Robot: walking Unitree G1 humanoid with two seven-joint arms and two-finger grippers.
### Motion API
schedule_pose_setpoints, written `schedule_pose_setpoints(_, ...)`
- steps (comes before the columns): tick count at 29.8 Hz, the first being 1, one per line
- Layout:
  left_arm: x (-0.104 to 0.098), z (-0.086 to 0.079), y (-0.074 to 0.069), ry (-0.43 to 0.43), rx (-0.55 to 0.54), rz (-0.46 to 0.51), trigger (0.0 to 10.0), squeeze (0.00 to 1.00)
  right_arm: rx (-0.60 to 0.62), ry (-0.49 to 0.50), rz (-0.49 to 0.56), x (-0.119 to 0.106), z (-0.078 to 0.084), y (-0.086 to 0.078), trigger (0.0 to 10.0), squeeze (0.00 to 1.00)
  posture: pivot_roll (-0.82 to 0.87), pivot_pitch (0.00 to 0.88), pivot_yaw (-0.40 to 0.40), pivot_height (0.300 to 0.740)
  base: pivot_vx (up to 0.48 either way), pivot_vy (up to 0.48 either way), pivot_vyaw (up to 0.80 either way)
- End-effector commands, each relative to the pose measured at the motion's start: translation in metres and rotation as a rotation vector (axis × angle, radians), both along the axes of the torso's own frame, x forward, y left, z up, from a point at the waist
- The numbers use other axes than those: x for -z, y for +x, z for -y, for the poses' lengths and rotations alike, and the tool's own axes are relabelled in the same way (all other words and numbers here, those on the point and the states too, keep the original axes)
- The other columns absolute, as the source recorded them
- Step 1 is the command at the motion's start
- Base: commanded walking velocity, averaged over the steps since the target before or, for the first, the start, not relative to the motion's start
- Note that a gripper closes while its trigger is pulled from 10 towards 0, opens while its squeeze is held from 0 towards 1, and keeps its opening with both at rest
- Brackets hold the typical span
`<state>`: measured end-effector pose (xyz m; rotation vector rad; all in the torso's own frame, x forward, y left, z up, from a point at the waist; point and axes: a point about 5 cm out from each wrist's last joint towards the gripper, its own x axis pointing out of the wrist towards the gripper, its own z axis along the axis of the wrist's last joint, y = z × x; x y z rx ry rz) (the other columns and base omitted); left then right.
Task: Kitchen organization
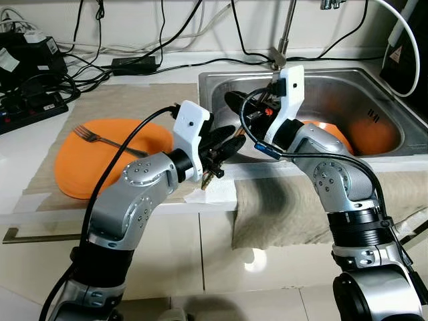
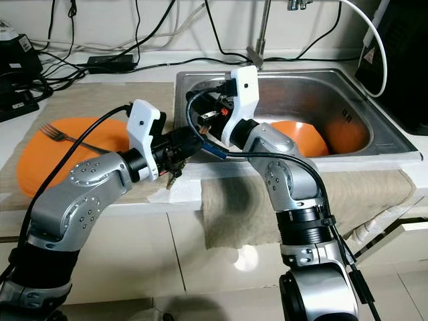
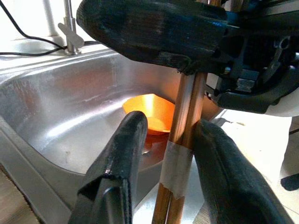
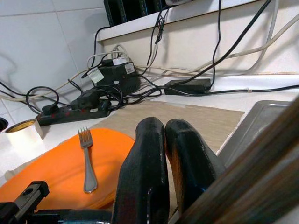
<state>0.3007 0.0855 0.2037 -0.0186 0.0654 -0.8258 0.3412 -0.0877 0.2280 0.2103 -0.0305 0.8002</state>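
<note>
A pair of brown chopsticks (image 3: 183, 135), taped together with a pale band, stands upright between the fingers of my left gripper (image 1: 224, 148). That gripper is open around them at the sink's front left corner, and their lower end (image 1: 210, 177) pokes out below it. Just behind, over the sink's left side, my right gripper (image 4: 164, 140) has its two fingers closed on the chopsticks. The chopsticks pass through its grip. An orange plate (image 1: 100, 160) with a steel fork (image 1: 100, 139) on it lies on the counter mat to the left.
The steel sink (image 1: 221, 80) holds orange dishes (image 1: 371, 134) at its right side, with the faucet (image 1: 282, 40) behind. A beige towel (image 1: 281, 207) hangs over the counter's front edge. A power strip (image 1: 30, 107) and cables crowd the back left.
</note>
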Motion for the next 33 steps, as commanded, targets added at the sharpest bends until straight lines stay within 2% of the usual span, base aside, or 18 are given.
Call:
schedule_pose_setpoints(1,-0.005,-0.018,0.007,0.01,-0.091,0.033,10.0,1.0,0.051,-0.096,-0.082,0.023,0.009,0.002,0.0,0.0,0.06,0.016,0.029,0.74,0.0,0.0,0.0)
schedule_pose_setpoints(10,0.009,-0.033,0.009,0.068,-0.123,0.009,10.0,1.0,0.06,-0.097,-0.082,0.024,0.01,0.002,0.0,0.0,0.06,0.018,0.029,0.74,0.0,0.0,0.0)
schedule_pose_setpoints(16,0.021,-0.058,0.011,0.155,-0.157,-0.006,10.0,1.0,0.065,-0.096,-0.08,0.024,0.011,0.003,0.0,0.0,0.06,0.018,0.03,0.74,0.0,0.0,0.0)
schedule_pose_setpoints(19,0.021,-0.063,0.011,0.161,-0.166,-0.007,10.0,1.0,0.066,-0.095,-0.08,0.024,0.011,0.003,0.0,0.0,0.06,0.021,0.028,0.74,0.0,0.0,0.0)
schedule_pose_setpoints(21,0.02,-0.074,0.009,0.171,-0.18,-0.012,10.0,1.0,0.067,-0.097,-0.081,0.024,0.012,0.002,0.0,0.0,0.06,0.022,0.027,0.74,0.0,0.0,0.0)
schedule_pose_setpoints(25,0.021,-0.08,0.008,0.179,-0.201,-0.018,10.0,1.0,0.067,-0.097,-0.082,0.024,0.012,0.002,0.0,0.0,0.06,0.023,0.026,0.74,0.0,0.0,0.0)
schedule_pose_setpoints(28,0.019,-0.087,0.013,0.174,-0.238,-0.015,10.0,1.0,0.066,-0.099,-0.08,0.024,0.012,0.002,0.0,0.0,0.07,0.024,0.023,0.74,0.0,0.0,0.0)
schedule_pose_setpoints(29,0.015,-0.092,0.018,0.145,-0.279,-0.016,10.0,0.0,0.063,-0.099,-0.08,0.024,0.011,0.002,0.0,0.0,0.07,0.024,0.023,0.74,0.0,0.0,0.0)
schedule_pose_setpoints(33,0.013,-0.098,0.021,0.121,-0.308,-0.02,10.0,0.0,0.063,-0.101,-0.08,0.025,0.011,0.002,0.0,0.0,0.07,0.024,0.022,0.74,0.0,0.0,0.0)
